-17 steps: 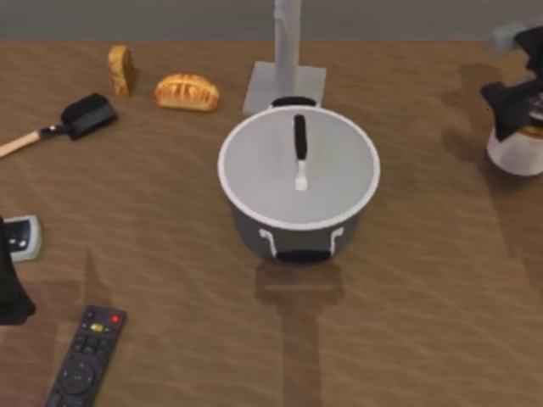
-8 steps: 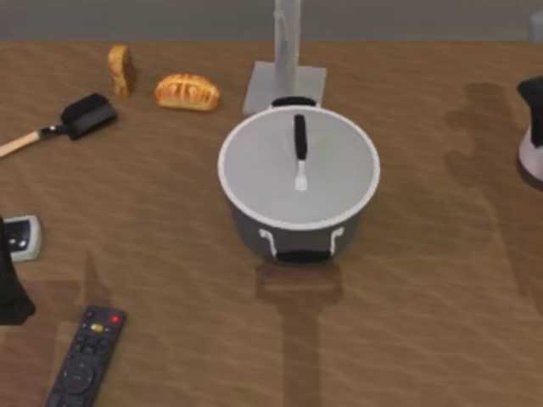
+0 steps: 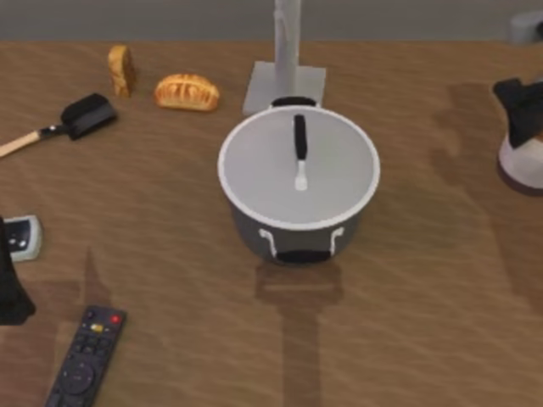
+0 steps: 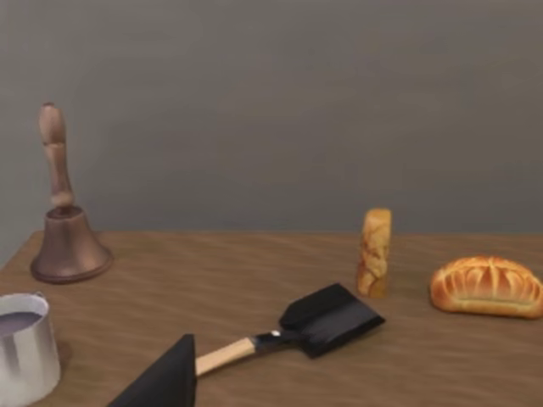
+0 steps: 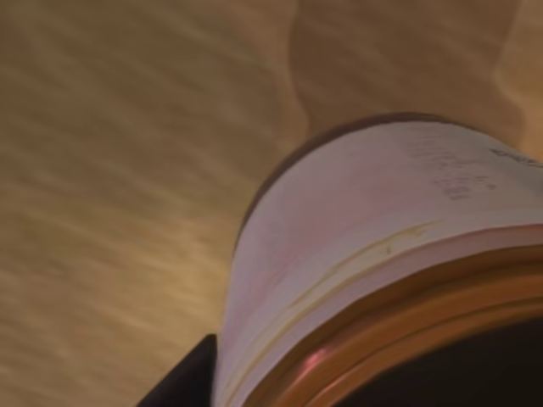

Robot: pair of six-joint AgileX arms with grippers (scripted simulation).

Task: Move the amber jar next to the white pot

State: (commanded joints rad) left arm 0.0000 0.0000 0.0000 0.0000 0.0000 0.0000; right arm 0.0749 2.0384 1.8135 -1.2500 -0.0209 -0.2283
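The white pot [image 3: 248, 222], grey-bodied with a pale lid and a black-and-white bar handle, stands at the table's middle. The amber jar [image 3: 521, 163] hangs near the right edge, well apart from the pot. My right gripper [image 3: 516, 108] is shut on it from above. In the right wrist view the amber jar [image 5: 365, 237] fills the picture, its white label band over the brown table, and one dark fingertip [image 5: 191, 377] lies against the label. My left gripper [image 3: 10, 292] is parked at the left edge, open, with one fingertip [image 4: 165, 377] showing.
A grey stand [image 3: 284, 80] rises just behind the pot. Two bread pieces [image 3: 187, 91] and a black shovel [image 3: 85, 114] lie at the back left. A remote [image 3: 85, 356] lies front left. A bell [image 4: 66, 237] and a metal cup [image 4: 25, 348] stand near the left arm.
The right gripper carried the jar right, almost out of the top view, then back a little to the left. The left arm and the pot have not moved.
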